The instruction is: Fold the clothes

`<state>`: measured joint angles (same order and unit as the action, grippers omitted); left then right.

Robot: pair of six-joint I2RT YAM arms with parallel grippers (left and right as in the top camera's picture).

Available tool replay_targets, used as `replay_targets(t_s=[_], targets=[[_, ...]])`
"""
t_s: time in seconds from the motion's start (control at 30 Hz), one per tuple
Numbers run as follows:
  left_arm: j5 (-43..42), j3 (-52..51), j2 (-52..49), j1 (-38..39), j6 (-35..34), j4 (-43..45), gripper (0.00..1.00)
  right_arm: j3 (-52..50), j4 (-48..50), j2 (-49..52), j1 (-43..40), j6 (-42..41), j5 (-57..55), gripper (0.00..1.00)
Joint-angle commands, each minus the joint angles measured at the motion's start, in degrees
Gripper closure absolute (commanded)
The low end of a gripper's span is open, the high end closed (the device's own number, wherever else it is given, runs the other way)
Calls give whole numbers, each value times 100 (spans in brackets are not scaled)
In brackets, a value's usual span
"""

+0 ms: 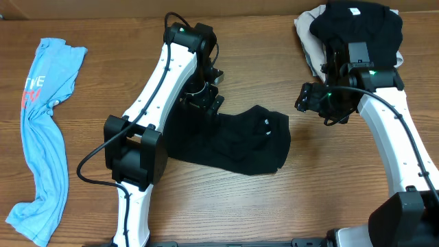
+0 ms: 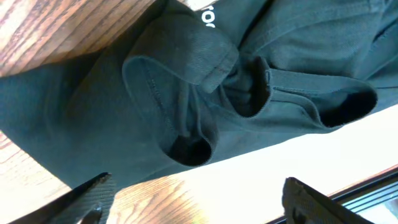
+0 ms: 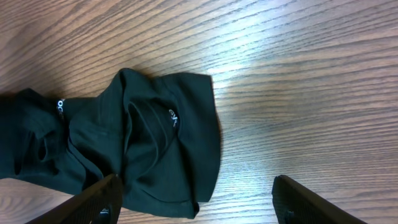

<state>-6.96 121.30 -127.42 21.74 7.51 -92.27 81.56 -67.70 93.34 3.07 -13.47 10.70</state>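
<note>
A black T-shirt (image 1: 240, 140) with small white marks lies crumpled on the middle of the wooden table. My left gripper (image 1: 211, 101) hangs over its upper left part. In the left wrist view the bunched sleeve and folds of the black T-shirt (image 2: 186, 81) lie beyond the open left gripper (image 2: 198, 186), and nothing is between the fingers. My right gripper (image 1: 302, 101) hovers just right of the shirt. In the right wrist view the right gripper (image 3: 196, 186) is open over bare wood, with the hem of the black T-shirt (image 3: 143, 137) by its left finger.
A light blue T-shirt (image 1: 41, 137) with red lettering lies stretched out along the table's left side. A pile of black clothes (image 1: 357, 27) over a beige one (image 1: 305, 34) sits at the back right, behind the right arm.
</note>
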Motion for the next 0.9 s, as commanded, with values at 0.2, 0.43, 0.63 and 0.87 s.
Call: replay_targets(t_s=[0.2,0.43,0.63,0.87], targets=[[111,-1008,-9,4,-31,223,76,-509,256,13,-26,22,37,20],[136,-1550,-9,-7,-330,715,96,-542,317,13,-26,24,35,20],[-275,-1569,-9,251,-328,826,96,-542,361,13,-24,22,37,20],[-299,-2367,-9,761,-509,1696,96,-544,369,13,-24,24,37,20]])
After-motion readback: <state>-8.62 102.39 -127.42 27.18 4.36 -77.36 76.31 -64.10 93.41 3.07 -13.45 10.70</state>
